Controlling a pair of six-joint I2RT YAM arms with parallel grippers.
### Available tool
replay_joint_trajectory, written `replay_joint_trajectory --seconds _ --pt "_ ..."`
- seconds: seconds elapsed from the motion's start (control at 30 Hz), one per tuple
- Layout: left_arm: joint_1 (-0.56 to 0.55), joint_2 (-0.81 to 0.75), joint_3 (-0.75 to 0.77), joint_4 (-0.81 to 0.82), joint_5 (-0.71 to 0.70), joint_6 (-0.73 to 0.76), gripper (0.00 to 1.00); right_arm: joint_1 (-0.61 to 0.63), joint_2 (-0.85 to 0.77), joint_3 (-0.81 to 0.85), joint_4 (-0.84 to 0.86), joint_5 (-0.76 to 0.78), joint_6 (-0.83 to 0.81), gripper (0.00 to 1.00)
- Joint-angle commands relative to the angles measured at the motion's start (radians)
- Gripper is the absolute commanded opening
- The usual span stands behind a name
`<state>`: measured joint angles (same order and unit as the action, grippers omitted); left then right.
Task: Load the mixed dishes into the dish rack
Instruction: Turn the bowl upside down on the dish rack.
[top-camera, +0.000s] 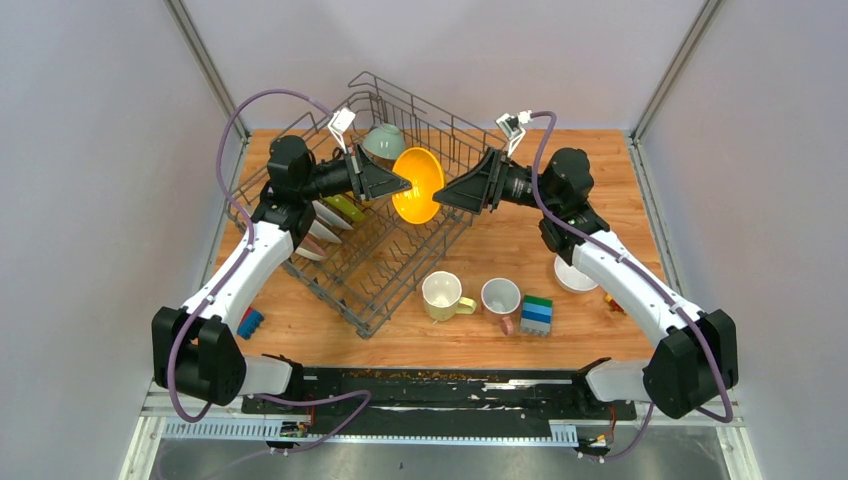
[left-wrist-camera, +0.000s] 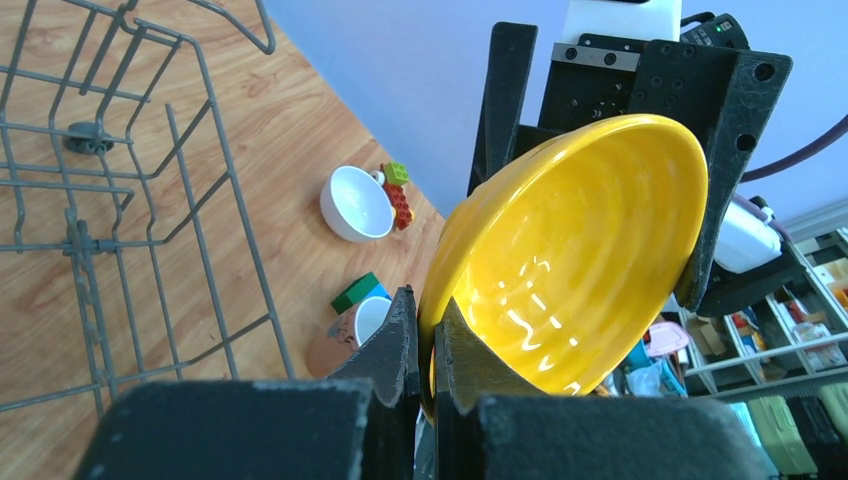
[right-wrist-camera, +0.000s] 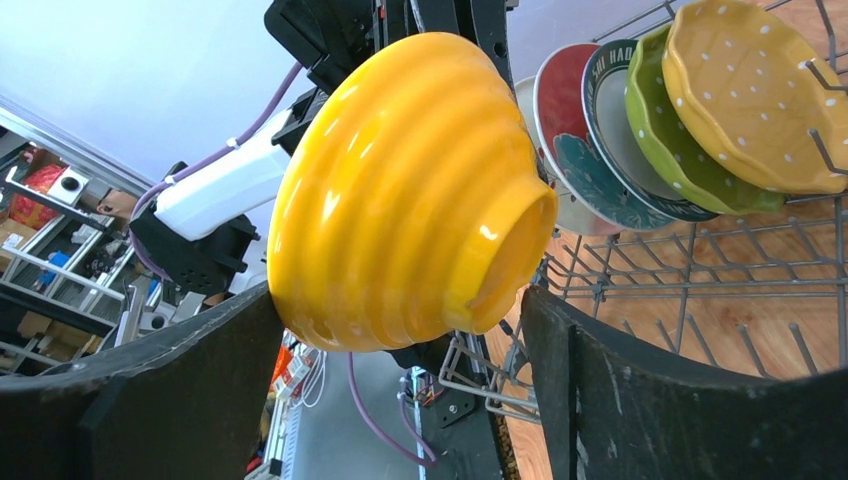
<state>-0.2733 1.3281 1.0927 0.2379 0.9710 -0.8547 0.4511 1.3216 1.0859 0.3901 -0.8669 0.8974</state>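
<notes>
L arm is reaching up from lower left of the overhead view, elbow bent, forearm running toward frame centre over the dish rack (top-camera: 390, 275). L gripper (left-wrist-camera: 424, 325) is pinching tight on the rim of the yellow-orange bowl (top-camera: 418, 185), one finger on each side of the wall. The bowl is hanging on edge in mid-air above the rack's right side, its opening facing the L wrist cam.

R arm is coming in from lower right, wrist roughly level, pointing left at the bowl. R gripper (top-camera: 443, 197) is standing wide, fingers straddling the bowl's ribbed outside & foot. In the R wrist view a gap is showing at the right-hand finger; contact at the other finger can't be told.

Writing: the patterned-rim plate (right-wrist-camera: 605, 110), standing in the tines at upper right of the R wrist view, is showing pale capitals on its grey rim, approx. "SHI HA", rest hidden. A yellow scalloped plate (right-wrist-camera: 740, 90) w/ white dots is leaning beside it. Pale yellow mug (top-camera: 441, 295) & pink-handled mug (top-camera: 501, 300) are sitting on the table (top-camera: 600, 160), lower centre.
</notes>
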Motion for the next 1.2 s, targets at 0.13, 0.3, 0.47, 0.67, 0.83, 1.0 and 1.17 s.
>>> replay_joint_trajectory --seconds 0.13,0.3,0.47,0.67,0.83,1.0,1.17 --pt "-0.002 0.003 0.008 0.077 0.035 -0.024 0.0 0.004 -0.001 0.059 0.004 -0.042 -0.028 0.95" --pt "-0.002 0.004 0.005 0.06 0.013 -0.017 0.0 0.019 0.027 0.108 -0.104 -0.014 -0.085 0.95" --pt "-0.001 0.004 -0.001 0.049 -0.002 -0.015 0.0 0.042 0.048 0.133 -0.121 0.0 -0.11 0.83" --pt "-0.003 -0.003 -0.007 0.01 -0.025 0.012 0.0 0.046 0.034 0.13 -0.122 -0.021 -0.116 0.91" --pt "-0.002 -0.008 -0.012 -0.023 -0.046 0.035 0.0 0.047 0.023 0.146 -0.153 -0.067 -0.117 0.97" --pt "-0.001 -0.015 -0.013 -0.042 -0.066 0.052 0.0 0.046 0.001 0.125 -0.156 -0.067 -0.117 0.93" --pt "-0.001 -0.023 -0.021 -0.053 -0.08 0.06 0.0 0.045 -0.012 0.117 -0.146 -0.082 -0.091 0.95"
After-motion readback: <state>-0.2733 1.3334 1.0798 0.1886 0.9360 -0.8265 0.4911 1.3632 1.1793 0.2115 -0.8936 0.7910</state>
